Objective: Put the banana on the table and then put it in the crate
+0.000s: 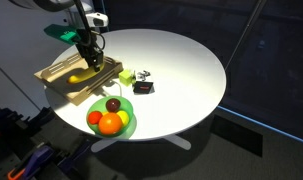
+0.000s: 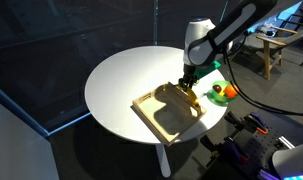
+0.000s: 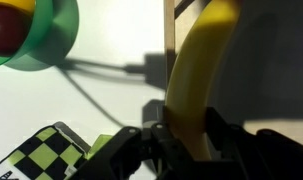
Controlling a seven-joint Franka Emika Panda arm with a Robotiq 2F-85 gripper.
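The yellow banana [image 3: 196,80] is between my gripper's fingers [image 3: 189,135], which are shut on its lower part. In both exterior views the gripper [image 1: 90,62] [image 2: 188,84] is low over the light-wood crate [image 1: 59,88] [image 2: 156,122], at the side nearest the green bowl. The banana [image 1: 81,78] [image 2: 193,98] hangs just below the fingers, clear above the crate floor. The crate stands on the round white table [image 1: 181,60] [image 2: 121,80], close to its edge. The crate's wooden wall [image 3: 169,30] shows beside the banana.
A green bowl [image 1: 128,124] [image 2: 234,95] [image 3: 53,45] with round fruits sits next to the crate. A yellow-green block [image 1: 126,75] and a small black object [image 1: 143,84] lie beside the crate. A checkered object [image 3: 46,150] is near the gripper.
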